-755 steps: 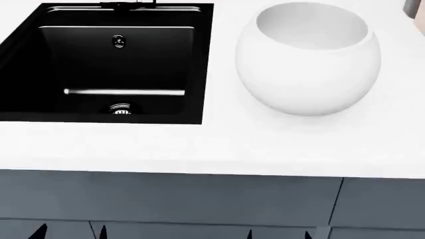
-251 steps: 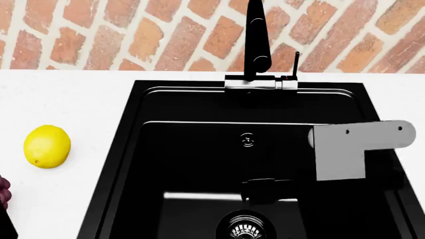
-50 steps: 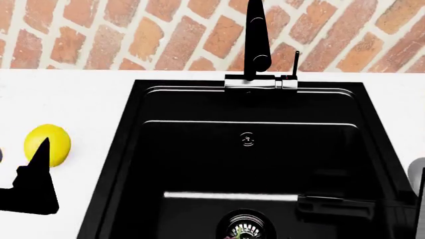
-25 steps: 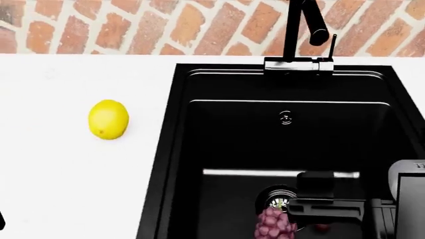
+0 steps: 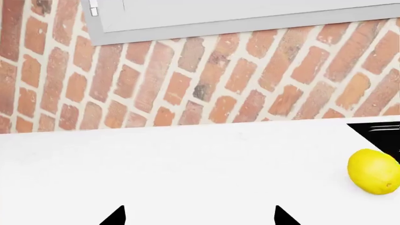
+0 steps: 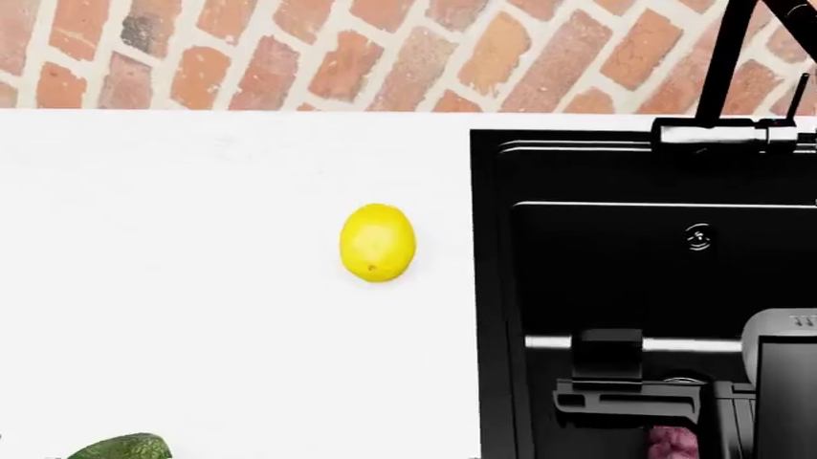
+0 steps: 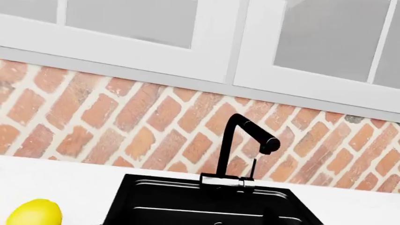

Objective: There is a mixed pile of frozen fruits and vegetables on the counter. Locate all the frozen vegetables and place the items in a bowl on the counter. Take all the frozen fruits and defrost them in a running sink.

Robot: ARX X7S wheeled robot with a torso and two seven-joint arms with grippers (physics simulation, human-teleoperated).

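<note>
One lemon [image 6: 377, 242] shifted rightward, avocado [image 6: 119, 448] appeared

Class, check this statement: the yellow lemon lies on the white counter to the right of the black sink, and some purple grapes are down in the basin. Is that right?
Not quite. The lemon lies on the counter to the left of the sink, not the right; the head view shows this. The rest holds: the grapes are down in the basin.

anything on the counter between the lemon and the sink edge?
Nothing. In the head view, only bare white counter separates the lemon from the sink rim.
</note>
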